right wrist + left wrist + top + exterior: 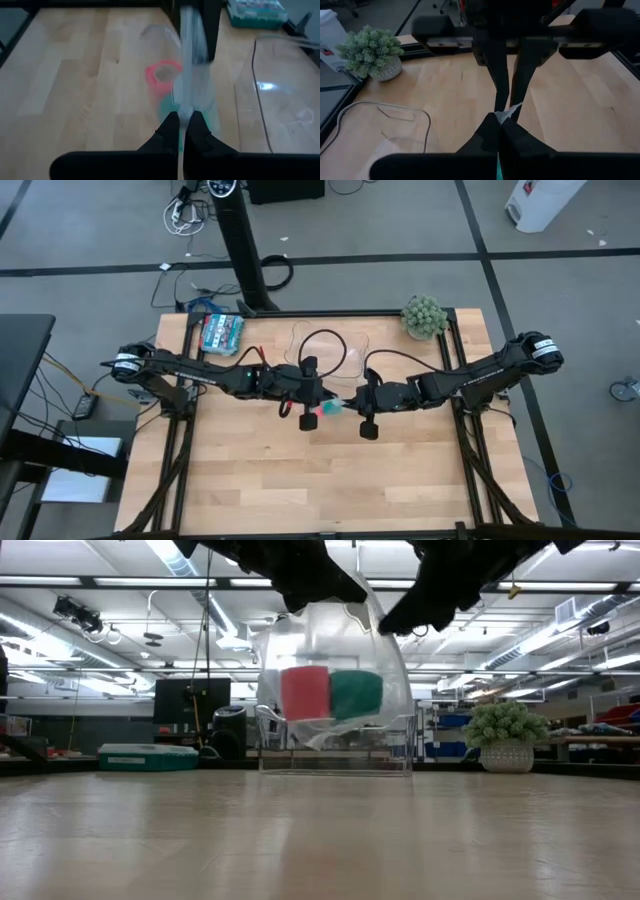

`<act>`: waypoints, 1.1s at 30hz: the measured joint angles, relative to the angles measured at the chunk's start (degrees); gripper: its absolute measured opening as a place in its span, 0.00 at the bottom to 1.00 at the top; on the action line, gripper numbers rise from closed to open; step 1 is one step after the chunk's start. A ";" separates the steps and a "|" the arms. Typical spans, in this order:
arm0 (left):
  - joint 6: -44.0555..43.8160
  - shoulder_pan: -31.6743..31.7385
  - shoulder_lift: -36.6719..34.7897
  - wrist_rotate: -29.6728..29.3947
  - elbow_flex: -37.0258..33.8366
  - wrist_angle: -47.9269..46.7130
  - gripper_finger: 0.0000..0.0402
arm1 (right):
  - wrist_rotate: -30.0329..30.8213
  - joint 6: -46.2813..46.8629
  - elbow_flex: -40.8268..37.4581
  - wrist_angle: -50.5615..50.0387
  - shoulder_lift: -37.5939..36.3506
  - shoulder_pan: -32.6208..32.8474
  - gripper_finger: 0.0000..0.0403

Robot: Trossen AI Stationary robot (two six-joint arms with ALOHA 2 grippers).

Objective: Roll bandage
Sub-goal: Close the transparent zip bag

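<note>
L wrist: left gripper (pixel 499 132) fingers closed, pinching edge of clear bag (pixel 509 113); other arm's fingers just beyond, same edge.
R wrist: right gripper (pixel 182 125) fingers closed on bag top; bandage (pixel 167 107) = teal roll inside bag, touching red roll (pixel 162 75).
Low: bag hangs above table (pixel 320 840), both rolls side by side inside; clear tray (pixel 335 762) behind.
High: grippers meet mid-table, bag betw them; teal packet (pixel 222 332) + plant (pixel 424 315) at far edge.
</note>
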 joint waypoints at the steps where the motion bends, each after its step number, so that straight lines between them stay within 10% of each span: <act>1: -0.04 0.00 -0.02 0.00 0.00 0.02 0.00 | 0.18 0.53 -0.52 0.13 0.00 0.05 0.00; 26: -1.45 0.00 -0.55 -0.04 0.22 0.45 0.00 | 1.50 9.10 -10.37 -1.47 -0.17 1.97 0.00; 33: -2.99 0.41 -0.55 0.49 0.22 -1.10 0.00 | 4.27 7.06 -2.60 -9.49 -2.80 5.26 0.15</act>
